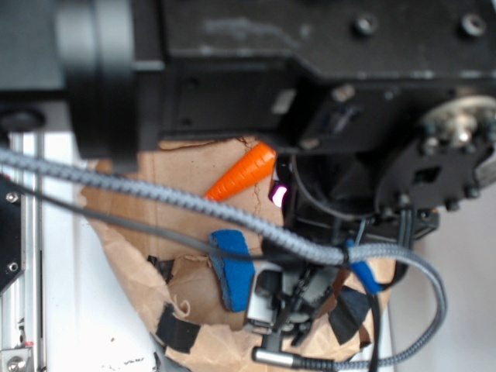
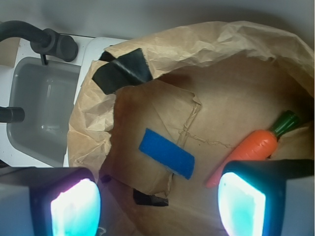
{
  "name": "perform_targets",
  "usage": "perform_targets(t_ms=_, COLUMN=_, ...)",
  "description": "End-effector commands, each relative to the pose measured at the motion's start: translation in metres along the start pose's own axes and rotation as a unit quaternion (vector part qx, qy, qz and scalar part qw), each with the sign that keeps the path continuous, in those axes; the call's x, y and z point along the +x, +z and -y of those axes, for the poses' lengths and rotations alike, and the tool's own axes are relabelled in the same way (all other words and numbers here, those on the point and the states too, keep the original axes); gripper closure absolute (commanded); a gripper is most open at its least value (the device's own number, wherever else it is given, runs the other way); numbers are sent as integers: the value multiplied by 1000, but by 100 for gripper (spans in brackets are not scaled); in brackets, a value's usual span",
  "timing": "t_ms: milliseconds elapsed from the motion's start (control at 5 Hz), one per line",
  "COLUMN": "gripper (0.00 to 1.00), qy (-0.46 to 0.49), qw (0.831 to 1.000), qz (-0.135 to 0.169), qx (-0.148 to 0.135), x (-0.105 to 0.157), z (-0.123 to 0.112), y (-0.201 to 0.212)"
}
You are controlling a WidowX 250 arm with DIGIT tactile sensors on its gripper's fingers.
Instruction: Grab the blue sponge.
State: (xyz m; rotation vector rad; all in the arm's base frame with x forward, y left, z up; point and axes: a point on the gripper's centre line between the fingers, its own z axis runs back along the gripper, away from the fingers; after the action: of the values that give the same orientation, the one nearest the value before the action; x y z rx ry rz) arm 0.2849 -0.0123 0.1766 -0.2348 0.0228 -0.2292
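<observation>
Lying flat on the floor of a crumpled brown paper bag [image 2: 197, 54], the blue sponge [image 2: 167, 153] shows in the wrist view as a bright blue rectangle set on a slant, near the middle of the bag's creased bottom. The gripper [image 2: 157, 204] hangs above it with its two fingers [image 2: 74, 204] spread wide apart at the lower corners of that view, their glowing pads on either side of the bag's floor and nothing between them; the sponge sits in the open space between and beyond the fingers, untouched.

Relative to the sponge, the orange toy carrot [image 2: 251, 147] lies well to the right, tilted, with its green top [image 2: 285, 123] pointing up toward the bag's right wall and its tip in view just left of the right finger. A patch of black tape [image 2: 123, 71] sits on the bag's rim up and to the left of the sponge, and a smaller black scrap [image 2: 150, 199] lies just below it. Farther left of the sponge, outside the bag, a grey sink basin [image 2: 42, 113] stands with a dark faucet [image 2: 49, 42] over its upper edge.

In the exterior view the robot arm [image 1: 310, 93] fills the top, braided cables [image 1: 194, 205] cross the bag, and the sponge [image 1: 231, 267] appears on edge below the carrot [image 1: 242, 172].
</observation>
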Motion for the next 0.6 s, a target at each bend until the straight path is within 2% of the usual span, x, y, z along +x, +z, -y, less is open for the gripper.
perform_targets(t_ms=0, gripper=0, qy=-74, qw=995, qz=57, qx=28, x=-18, z=-13, y=-30)
perform_targets(t_ms=400, gripper=0, qy=-81, qw=994, qz=51, qx=44, x=-8, z=-30, y=-55)
